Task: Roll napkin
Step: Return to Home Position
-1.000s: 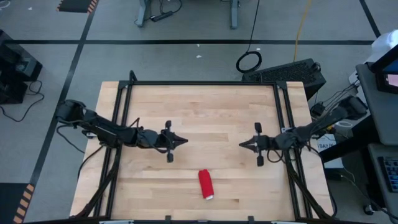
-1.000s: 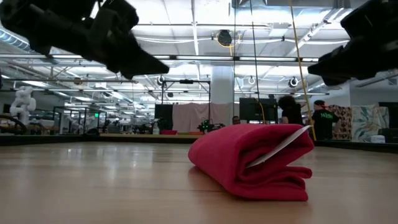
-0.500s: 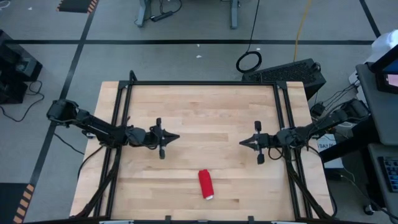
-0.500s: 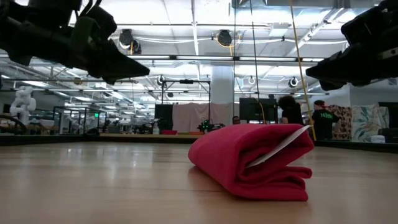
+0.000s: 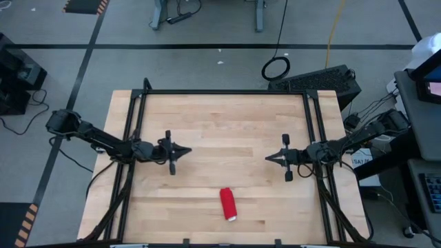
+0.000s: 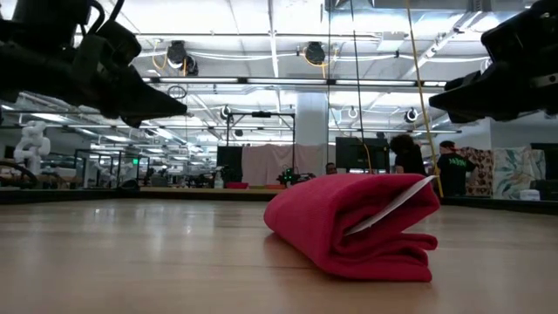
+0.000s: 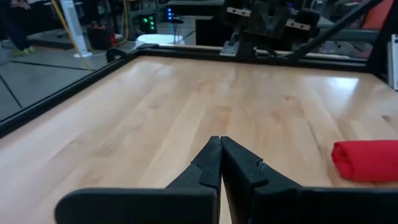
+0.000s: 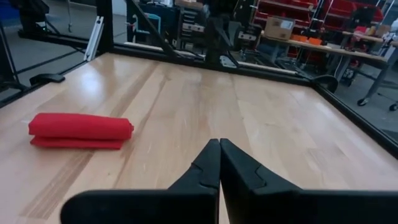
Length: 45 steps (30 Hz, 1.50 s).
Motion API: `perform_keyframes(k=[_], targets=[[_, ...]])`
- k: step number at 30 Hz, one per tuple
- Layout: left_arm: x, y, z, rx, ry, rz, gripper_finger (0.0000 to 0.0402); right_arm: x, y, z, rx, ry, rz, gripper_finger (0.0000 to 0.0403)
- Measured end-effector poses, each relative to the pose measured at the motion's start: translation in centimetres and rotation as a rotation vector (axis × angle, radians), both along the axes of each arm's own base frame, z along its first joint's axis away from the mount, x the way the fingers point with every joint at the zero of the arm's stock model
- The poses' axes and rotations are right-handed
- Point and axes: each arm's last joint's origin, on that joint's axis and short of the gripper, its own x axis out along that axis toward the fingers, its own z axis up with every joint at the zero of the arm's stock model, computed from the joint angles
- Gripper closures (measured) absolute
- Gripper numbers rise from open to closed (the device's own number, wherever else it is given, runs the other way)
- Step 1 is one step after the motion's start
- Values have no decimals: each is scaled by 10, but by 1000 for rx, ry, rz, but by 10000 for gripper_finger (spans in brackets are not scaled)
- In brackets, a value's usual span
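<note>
Both jaws clenched, empty: left gripper [image 5: 186, 149], right gripper [image 5: 269, 158] above table [image 5: 227, 120]. Rolled napkin [image 5: 228, 204] lies well apart. Best withdraw high, level, never sweeping over it.

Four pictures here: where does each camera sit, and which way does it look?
High view: above the table, looking straight down; shows both arms, left hand, right hand.
Low view: at table-top height, looking level past the napkin into the room; both hands up top.
Left wrist view: on the left wrist, looking past its shut fingers.
Right wrist view: same, right wrist.
Shared: all four show the napkin.
</note>
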Motion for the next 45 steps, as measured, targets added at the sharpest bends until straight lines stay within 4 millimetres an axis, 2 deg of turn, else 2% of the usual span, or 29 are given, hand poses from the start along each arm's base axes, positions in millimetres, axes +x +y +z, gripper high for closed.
perform_keyframes(k=[12,22,26,36,40,45], targets=[[-20,2,-13,-16,-13,10,389,1,0,7,-45,-70,4,403],[-23,-4,-12,-19,-21,-14,389,4,-15,8,-26,-79,-104,403],[-24,-6,-12,-14,-21,-11,389,2,-17,12,-20,-105,-76,403],[-25,-11,-12,-14,-24,-24,389,-13,-18,11,29,-49,-61,403],[-25,-11,-11,-10,-36,-28,389,-20,-17,15,34,-80,5,403],[-25,-12,-11,14,-31,-44,389,-28,-19,15,29,-88,3,403]])
